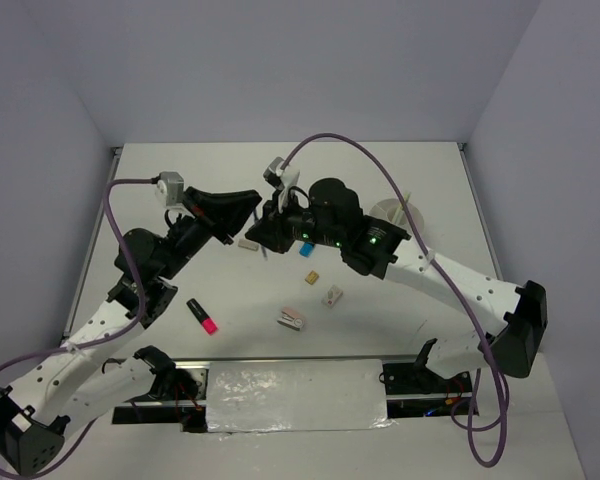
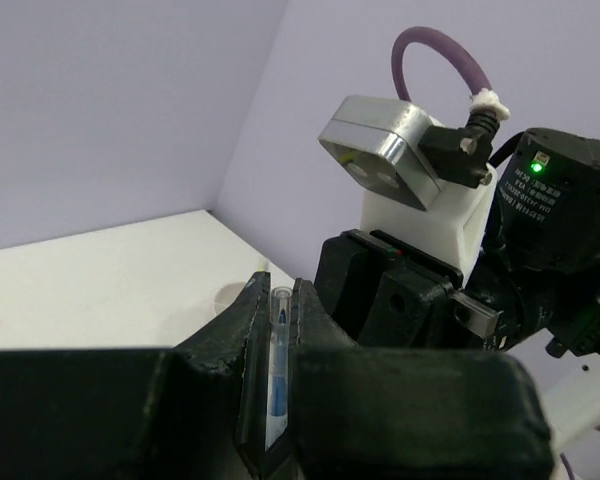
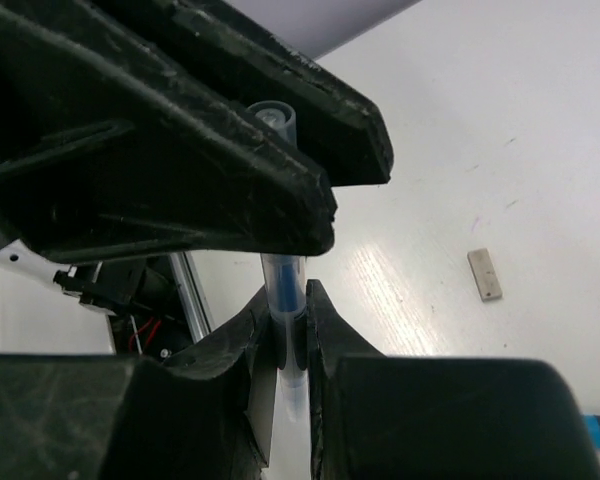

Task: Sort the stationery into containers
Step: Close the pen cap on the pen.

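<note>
Clear plastic with a blue core: that pen (image 2: 277, 345) runs up between the fingers of my left pincer (image 2: 279, 292), which is clamped tight on it. My right pincer (image 3: 288, 305) is clamped on the same pen (further along the barrel), and the two meet over the tabletop (image 1: 380, 170) at the centre of the top view. My pink-ended highlighter (image 1: 203, 316) lies at lower left. The white tub (image 1: 392, 208) sits right of centre, partly behind my right arm (image 1: 450, 280).
</note>
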Robot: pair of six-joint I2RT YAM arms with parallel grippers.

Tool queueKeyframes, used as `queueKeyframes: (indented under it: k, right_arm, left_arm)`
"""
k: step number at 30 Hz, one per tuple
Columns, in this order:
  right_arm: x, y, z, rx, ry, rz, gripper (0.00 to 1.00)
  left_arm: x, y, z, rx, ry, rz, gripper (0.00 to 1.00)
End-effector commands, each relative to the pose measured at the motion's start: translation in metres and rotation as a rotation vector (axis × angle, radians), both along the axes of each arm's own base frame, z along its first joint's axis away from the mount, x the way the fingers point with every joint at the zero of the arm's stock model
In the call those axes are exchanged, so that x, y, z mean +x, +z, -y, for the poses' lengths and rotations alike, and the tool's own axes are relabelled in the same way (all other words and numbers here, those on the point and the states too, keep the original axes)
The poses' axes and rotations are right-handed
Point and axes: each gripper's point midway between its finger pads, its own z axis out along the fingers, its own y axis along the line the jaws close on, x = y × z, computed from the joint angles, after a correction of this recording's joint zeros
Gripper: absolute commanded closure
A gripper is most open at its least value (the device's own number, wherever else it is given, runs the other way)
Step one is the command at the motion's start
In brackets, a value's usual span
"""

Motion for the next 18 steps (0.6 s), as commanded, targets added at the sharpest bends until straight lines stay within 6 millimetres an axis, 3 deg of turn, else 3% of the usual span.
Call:
queueKeyframes:
  k: [1,4,8,11,13,18]
  right_arm:
    - [0.033,0.141,0.013,0.323,-0.119,0.254,1.0]
    - [0.032,0.179,0.025,0.385,-0.132,0.308,1.0]
    - [0.033,0.187,0.026,0.376,-0.133,0.32,1.0]
    - [0.031,0.162,0.014,0.348,-0.085,0.289,1.0]
    - [0.03,0.134,-0.001,0.316,-0.026,0.243,1.0]
    - [0.034,0.093,-0.024,0.291,0.031,0.158,1.0]
  left_arm:
    - [-0.044,-0.079,0.045,0.183,-0.25,-0.174,1.0]
    - [-0.046,-0.097,0.047,0.208,-0.25,-0.201,1.0]
    - [-0.048,-0.102,0.046,0.203,-0.254,-0.207,1.0]
    - [-0.05,-0.086,0.046,0.207,-0.259,-0.171,1.0]
    - [-0.055,-0.069,0.048,0.202,-0.287,-0.12,1.0]
    - [-0.069,-0.036,0.055,0.184,-0.375,-0.025,0.93]
